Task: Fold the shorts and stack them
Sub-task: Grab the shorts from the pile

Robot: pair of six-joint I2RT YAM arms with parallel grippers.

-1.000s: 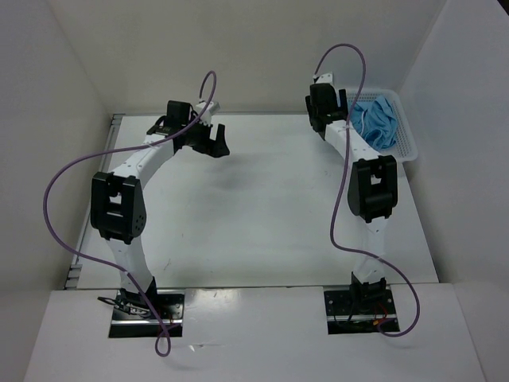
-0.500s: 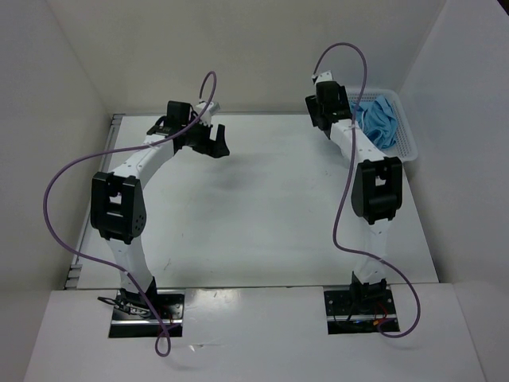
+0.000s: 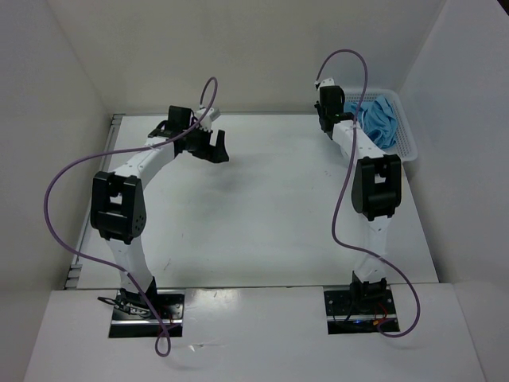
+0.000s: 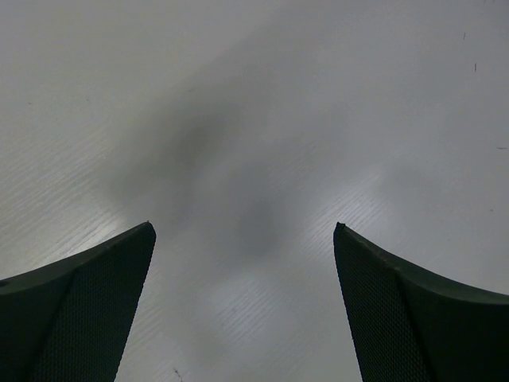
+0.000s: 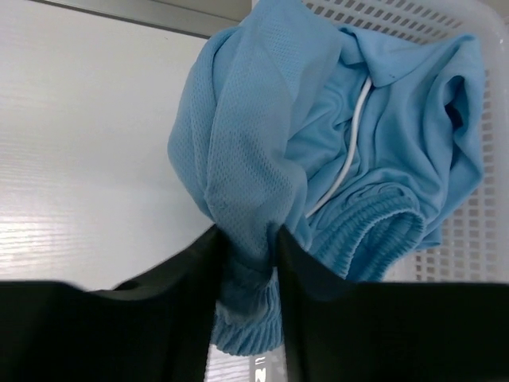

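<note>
Right pincer (image 5: pixel 246 235) clamps a fold of the crumpled shorts (image 5: pixel 334 135), which stretch from basket (image 5: pixel 477 255) toward it; left pincer (image 4: pixel 244 227) gapes.

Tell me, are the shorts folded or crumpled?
Crumpled, not folded: the shorts lie bunched in the basket, one fold pinched in the right gripper.

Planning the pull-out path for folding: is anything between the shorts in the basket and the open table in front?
Only the basket wall on the table side. The right gripper pinches a fold of the shorts, nothing shows on the table beside it, and the left gripper hovers open far to the left.
</note>
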